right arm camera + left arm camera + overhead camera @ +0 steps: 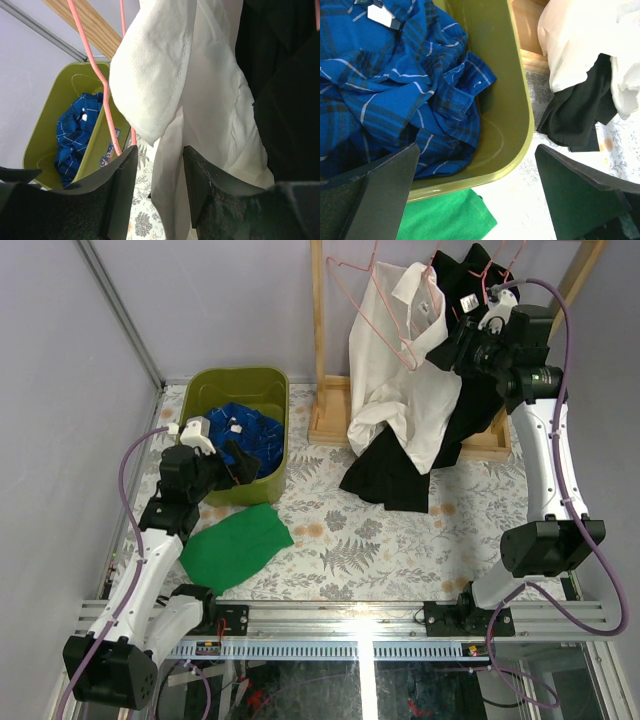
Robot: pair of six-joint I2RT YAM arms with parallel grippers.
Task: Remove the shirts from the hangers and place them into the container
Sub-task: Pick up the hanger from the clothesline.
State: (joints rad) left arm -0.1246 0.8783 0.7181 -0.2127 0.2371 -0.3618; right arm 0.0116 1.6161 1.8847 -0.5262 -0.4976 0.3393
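- Shirts: the blue check shirt (245, 435) lies bunched in the container (235, 372) (one done, by my judgement).
- The white shirt (400, 380) hangs on a pink hanger (113, 131) at the wooden rack (320, 340), with the black shirts (395, 475) beside it; all left to do.
- Right gripper (160, 155) is raised at the white shirt, fingers narrowed about its fabric; cannot tell if they pinch it.
- Left gripper (476, 147) hovers over the container's near rim, fingers spread wide, holding nothing.
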